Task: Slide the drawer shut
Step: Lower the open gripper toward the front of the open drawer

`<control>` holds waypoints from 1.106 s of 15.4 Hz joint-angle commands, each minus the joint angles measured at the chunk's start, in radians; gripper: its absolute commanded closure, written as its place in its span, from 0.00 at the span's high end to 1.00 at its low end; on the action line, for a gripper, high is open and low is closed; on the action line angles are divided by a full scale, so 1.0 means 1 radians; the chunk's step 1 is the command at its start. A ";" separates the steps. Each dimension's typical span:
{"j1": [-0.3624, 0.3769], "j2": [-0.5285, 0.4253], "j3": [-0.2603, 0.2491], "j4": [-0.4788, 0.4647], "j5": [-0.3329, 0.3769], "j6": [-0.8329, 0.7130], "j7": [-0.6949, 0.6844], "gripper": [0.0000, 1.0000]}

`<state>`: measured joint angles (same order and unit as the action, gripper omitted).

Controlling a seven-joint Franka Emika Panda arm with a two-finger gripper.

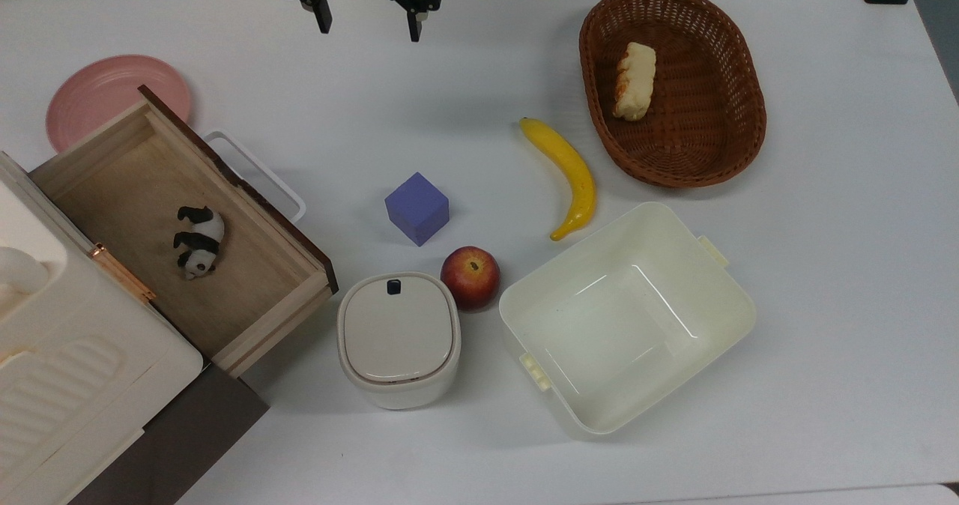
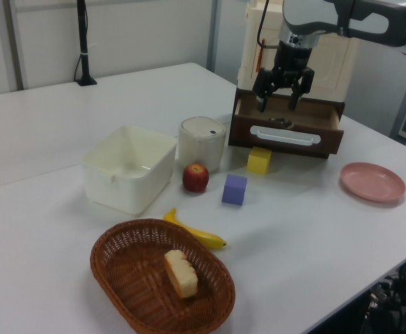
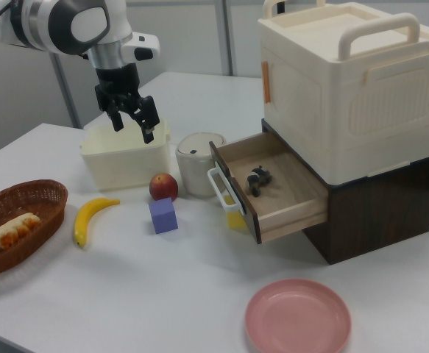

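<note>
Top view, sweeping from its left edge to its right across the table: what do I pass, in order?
Pink plate → toy panda in the open drawer → white lidded container → apple → banana → wicker basket holding the bread.

Light-wood drawer (image 1: pixel 176 228) with dark brown front, black-and-white panda (image 1: pixel 198 241), pink plate (image 1: pixel 101 93), purple cube (image 1: pixel 416 207).

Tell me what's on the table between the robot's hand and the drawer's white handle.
Nothing: in the top view, bare white table runs from the hand to the drawer handle. The pink plate sits off to the top view's left.
</note>
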<state>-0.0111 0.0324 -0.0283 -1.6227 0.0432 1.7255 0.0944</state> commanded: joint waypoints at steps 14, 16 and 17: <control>0.005 -0.014 -0.001 -0.031 0.004 -0.020 -0.125 0.12; 0.005 -0.014 -0.001 -0.031 0.004 -0.020 -0.124 0.12; 0.005 -0.013 -0.001 -0.031 0.004 -0.020 -0.124 0.12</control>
<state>-0.0107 0.0350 -0.0268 -1.6401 0.0430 1.7253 -0.0039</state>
